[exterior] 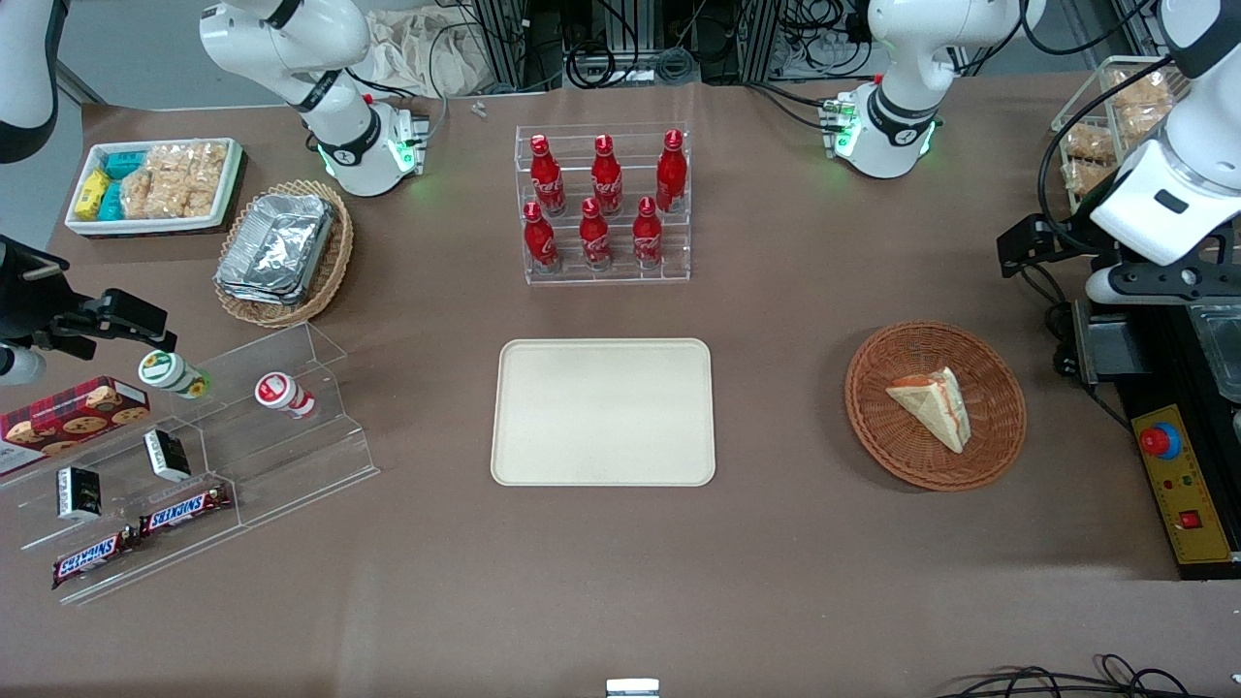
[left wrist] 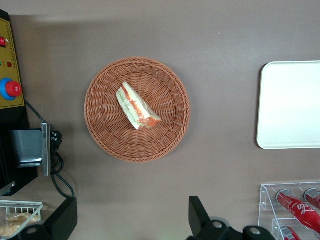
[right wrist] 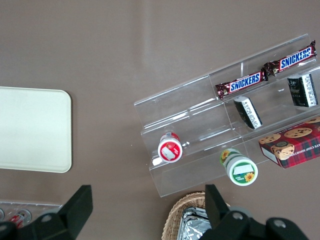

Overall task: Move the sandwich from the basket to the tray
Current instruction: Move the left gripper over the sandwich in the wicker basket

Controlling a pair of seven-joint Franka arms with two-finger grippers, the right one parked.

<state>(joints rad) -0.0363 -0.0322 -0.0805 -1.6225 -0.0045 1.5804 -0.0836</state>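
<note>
The sandwich [exterior: 933, 404], a pale bread wedge with red and green filling, lies in the round reddish-brown wicker basket [exterior: 875, 419] toward the working arm's end of the table. The cream tray [exterior: 603, 411] lies flat beside the basket, nothing on it. My left gripper [exterior: 1086, 260] hangs high above the table, farther from the front camera than the basket, open and holding nothing. In the left wrist view the sandwich [left wrist: 137, 106] sits in the middle of the basket [left wrist: 105, 132], the tray [left wrist: 292, 105] is beside it, and the gripper [left wrist: 131, 220] is well apart from both.
A clear rack of red bottles [exterior: 603, 204] stands farther from the front camera than the tray. A black control box with a red button [exterior: 1161, 441] and a grey metal block [exterior: 1100, 351] lie close beside the basket. A wire basket of snacks [exterior: 1115, 116] is at the table's corner.
</note>
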